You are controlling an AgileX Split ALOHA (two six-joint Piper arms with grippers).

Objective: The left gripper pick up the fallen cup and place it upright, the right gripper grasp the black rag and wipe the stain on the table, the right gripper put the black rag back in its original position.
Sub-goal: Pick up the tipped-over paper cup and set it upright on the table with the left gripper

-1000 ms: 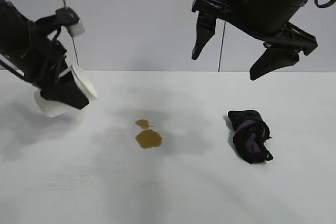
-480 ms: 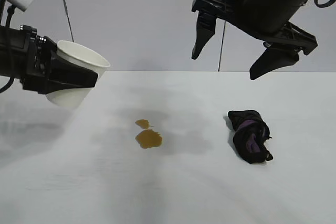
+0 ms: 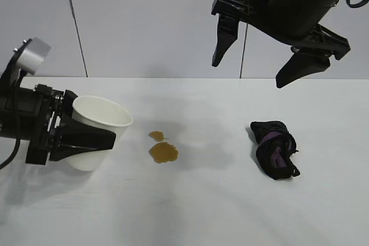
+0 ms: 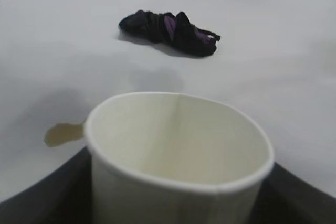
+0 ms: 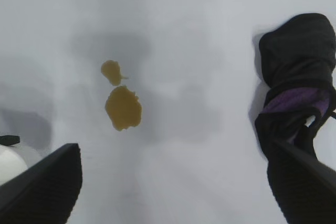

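A pale grey panelled wall (image 3: 150, 21) with thin dark seams stands behind

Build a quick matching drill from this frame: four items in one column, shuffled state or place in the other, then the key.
Items
1. cup
2. black rag
3. stain
4. right hand

States
A. hangs open above the table, holding nothing
B. brown blot between the cup and the rag
C. bunched on the table, untouched
D. mouth up, slightly tilted, gripped by the left hand

Pairs: 1-D, 2-C, 3-B, 4-A
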